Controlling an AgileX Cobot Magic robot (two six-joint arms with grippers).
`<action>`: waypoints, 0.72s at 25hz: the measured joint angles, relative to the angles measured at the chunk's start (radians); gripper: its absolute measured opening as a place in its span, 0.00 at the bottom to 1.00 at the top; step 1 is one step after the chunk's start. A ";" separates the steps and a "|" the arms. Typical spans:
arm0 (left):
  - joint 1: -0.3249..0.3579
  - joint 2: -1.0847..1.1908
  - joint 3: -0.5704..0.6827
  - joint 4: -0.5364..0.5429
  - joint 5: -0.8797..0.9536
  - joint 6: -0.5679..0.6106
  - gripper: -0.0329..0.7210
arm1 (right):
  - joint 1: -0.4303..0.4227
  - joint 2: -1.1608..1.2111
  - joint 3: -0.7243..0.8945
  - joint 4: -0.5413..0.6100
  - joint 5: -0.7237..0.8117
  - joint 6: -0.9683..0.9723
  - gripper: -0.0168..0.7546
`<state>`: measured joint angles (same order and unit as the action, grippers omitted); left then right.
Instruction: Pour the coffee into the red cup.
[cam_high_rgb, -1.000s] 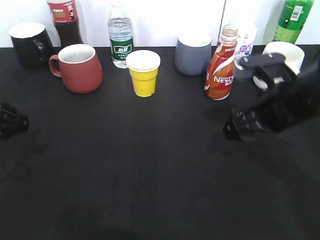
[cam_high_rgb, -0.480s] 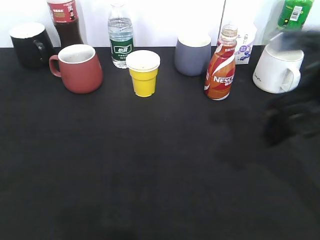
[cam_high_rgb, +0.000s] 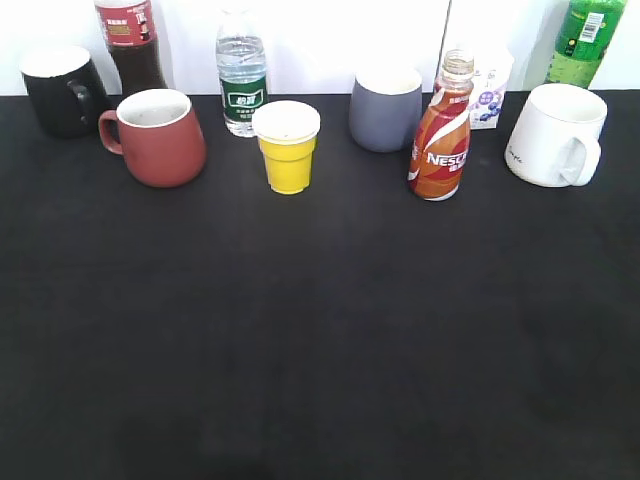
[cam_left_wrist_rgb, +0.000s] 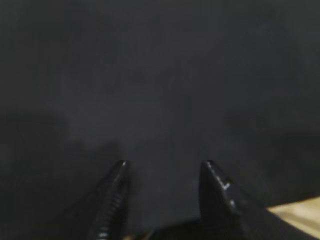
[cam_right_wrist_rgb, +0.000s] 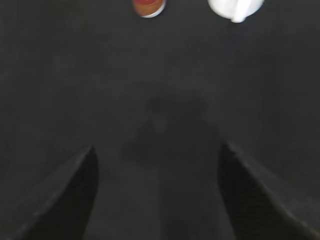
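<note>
The coffee bottle (cam_high_rgb: 440, 135) with its orange-brown Nescafe wrap stands upright at the back right of the black table; its base shows at the top of the right wrist view (cam_right_wrist_rgb: 148, 7). The red cup (cam_high_rgb: 158, 136) stands upright at the back left, handle to the left. Neither gripper shows in the exterior view. My left gripper (cam_left_wrist_rgb: 165, 165) is open and empty over bare black cloth. My right gripper (cam_right_wrist_rgb: 157, 150) is wide open and empty, well short of the bottle.
Along the back stand a black mug (cam_high_rgb: 62, 88), a dark bottle with red label (cam_high_rgb: 132, 45), a water bottle (cam_high_rgb: 243, 78), a yellow cup (cam_high_rgb: 287, 148), a grey cup (cam_high_rgb: 386, 108), a small carton (cam_high_rgb: 489, 85), a white mug (cam_high_rgb: 553, 135), also in the right wrist view (cam_right_wrist_rgb: 235, 7), and a green bottle (cam_high_rgb: 584, 38).
Both arms have left the exterior view: the left gripper went off the left edge, the right arm drew back off the right side. Cups and bottles stay put.
</note>
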<state>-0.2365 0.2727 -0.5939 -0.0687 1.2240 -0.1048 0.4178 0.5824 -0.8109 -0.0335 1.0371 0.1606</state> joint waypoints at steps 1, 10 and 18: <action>0.000 0.000 0.017 0.003 -0.007 0.000 0.50 | 0.000 -0.064 0.086 -0.012 -0.027 0.000 0.77; 0.000 0.000 0.048 0.079 -0.126 0.000 0.50 | 0.000 -0.200 0.289 -0.061 -0.037 0.000 0.77; 0.000 0.000 0.048 0.089 -0.126 0.000 0.82 | 0.000 -0.200 0.307 -0.037 0.003 0.001 0.88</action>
<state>-0.2365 0.2727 -0.5463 0.0208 1.0981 -0.1048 0.4178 0.3821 -0.5042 -0.0707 1.0397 0.1613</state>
